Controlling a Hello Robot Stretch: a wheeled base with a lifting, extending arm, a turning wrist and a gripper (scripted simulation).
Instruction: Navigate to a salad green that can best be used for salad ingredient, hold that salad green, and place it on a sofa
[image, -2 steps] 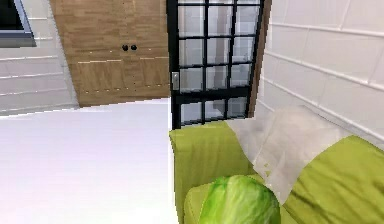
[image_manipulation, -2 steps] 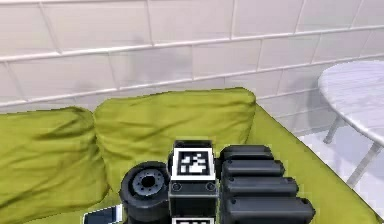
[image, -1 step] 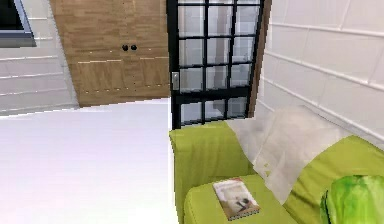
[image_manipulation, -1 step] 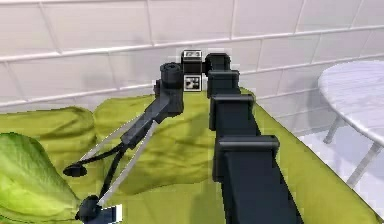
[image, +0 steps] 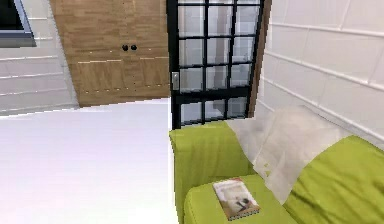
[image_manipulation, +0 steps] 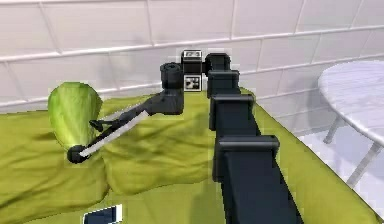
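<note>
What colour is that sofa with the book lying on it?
The sofa is a bright yellow-green all over; the forward view shows it best.

**Sofa seat mostly free, wall close behind**

In the arm side view, the green sofa is closed off behind by a white brick wall. A round white table stands near its right end. A book is laid on the seat. Open floor is left before the wooden doors.
</note>
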